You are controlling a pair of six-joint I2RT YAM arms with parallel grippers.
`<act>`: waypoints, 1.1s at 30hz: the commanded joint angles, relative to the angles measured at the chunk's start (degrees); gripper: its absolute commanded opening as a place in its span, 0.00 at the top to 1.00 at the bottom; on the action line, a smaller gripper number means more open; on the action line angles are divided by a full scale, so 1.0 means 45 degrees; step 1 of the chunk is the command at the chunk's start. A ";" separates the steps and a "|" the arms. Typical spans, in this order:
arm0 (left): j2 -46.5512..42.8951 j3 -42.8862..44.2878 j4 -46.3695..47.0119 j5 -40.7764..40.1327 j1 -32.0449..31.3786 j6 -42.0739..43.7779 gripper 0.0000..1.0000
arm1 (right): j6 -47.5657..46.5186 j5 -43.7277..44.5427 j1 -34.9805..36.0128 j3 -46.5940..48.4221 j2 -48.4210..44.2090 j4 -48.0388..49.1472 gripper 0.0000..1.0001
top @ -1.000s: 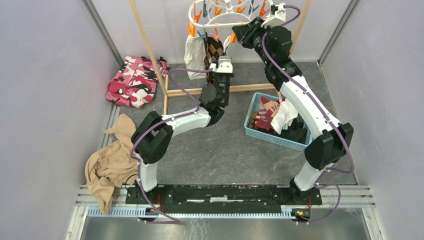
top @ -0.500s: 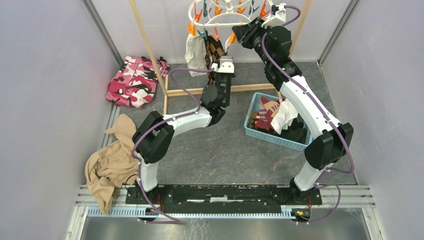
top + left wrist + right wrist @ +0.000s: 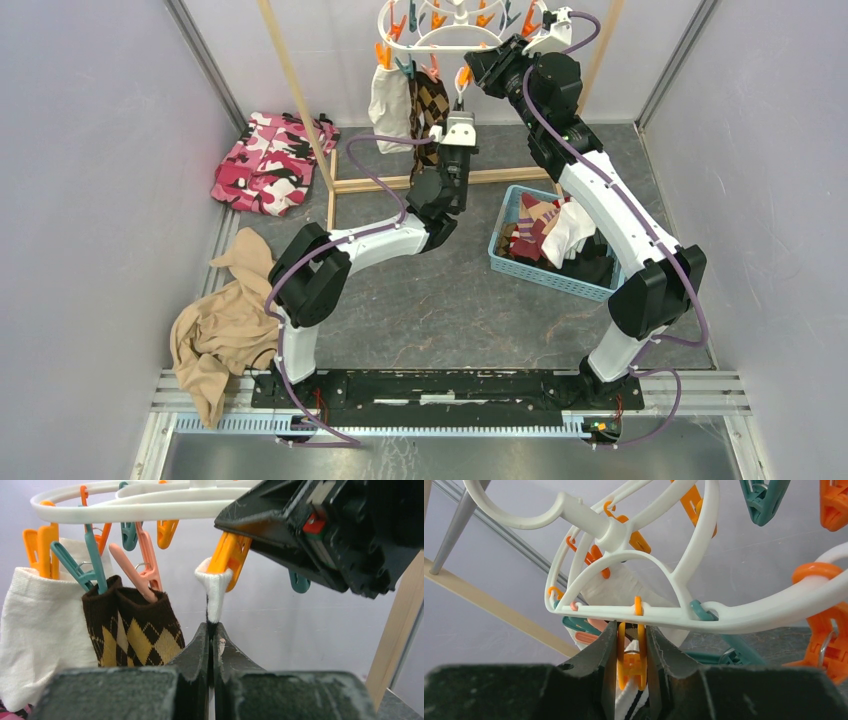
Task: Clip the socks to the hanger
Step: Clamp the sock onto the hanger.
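Pinching the striped white sock (image 3: 215, 592) by its cuff, the left claw (image 3: 211, 630) stands directly under the orange clothespin (image 3: 229, 555), its two fingers pressed together on the cloth with no gap showing; the sock's long axis runs straight up and down, its top edge lying at the mouth of that pin, the rest hanging below the fingers out of the left wrist view; the right claw (image 3: 631, 627) comes at the same pin from above and from the right, one finger on either side of its handles and closed on them, though I cannot tell whether the mouth is parted; by my judgement the coming move turns on the cuff sitting well inside that mouth before the right claw lets go, and the left arm is the one placed to feed it upward; left of the pin two socks already hang from the hanger (image 3: 150, 510), a brown argyle sock (image 3: 135, 630) just beside and a plain white sock (image 3: 35, 620) beyond it; below and right of the pin a blue basket (image 3: 505, 215) on the tabletop (image 3: 420, 300) holds further socks (image 3: 535, 225); no brand, label or writing can be read
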 commanded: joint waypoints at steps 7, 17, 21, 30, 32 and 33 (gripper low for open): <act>0.0165 0.1155 -0.0286 -0.0293 -0.0080 -0.0516 0.98 | 0.0051 0.0396 0.0069 0.0500 0.0225 -0.0385 1.00; 0.0028 0.0745 -0.0364 -0.0330 -0.0080 -0.0581 0.98 | 0.0227 0.0219 0.0068 0.0460 0.0089 -0.0230 0.74; 0.0032 0.0639 -0.0336 -0.0486 -0.0059 -0.0561 0.98 | 0.0259 0.0163 0.0037 0.0388 0.0002 -0.0210 0.66; 0.0105 0.0781 -0.0461 -0.0669 -0.0041 -0.0785 0.92 | 0.0153 0.0124 0.0026 0.0133 -0.0291 -0.0188 0.49; 0.0123 0.0784 -0.0486 -0.0689 -0.0024 -0.0847 0.86 | 0.0170 0.0159 0.0002 0.0006 -0.0349 -0.0188 0.47; 0.0090 0.0773 -0.0501 -0.0706 -0.0039 -0.0880 0.85 | 0.0152 0.0159 0.0006 -0.0048 -0.0377 -0.0188 0.46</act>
